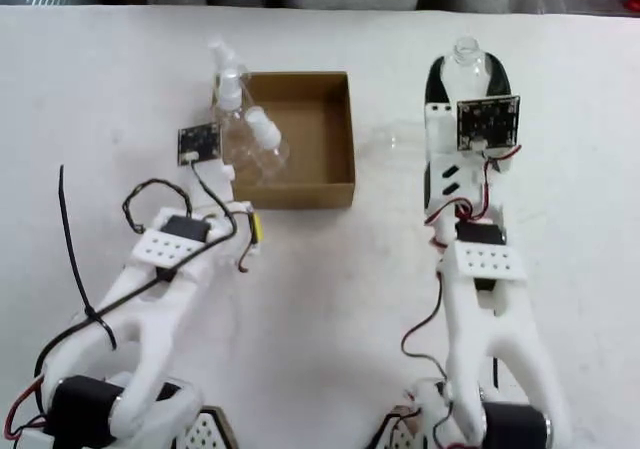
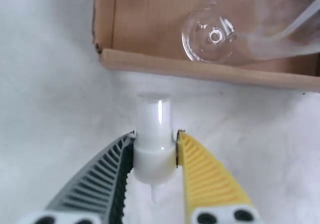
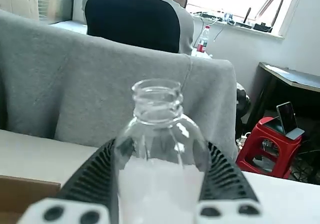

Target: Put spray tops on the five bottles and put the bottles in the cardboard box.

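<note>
1. Left gripper clamped on spray top, cap end pointing at box, by its near-left corner.
2. Right gripper clamped on bottle: upright, open neck up, right of box.

readable text: none in any view
cardboard box: plain brown walls, nothing printed that can be read
circuit board on the right arm's wrist: markings too small to read
background bottle: red label, illegible
</note>
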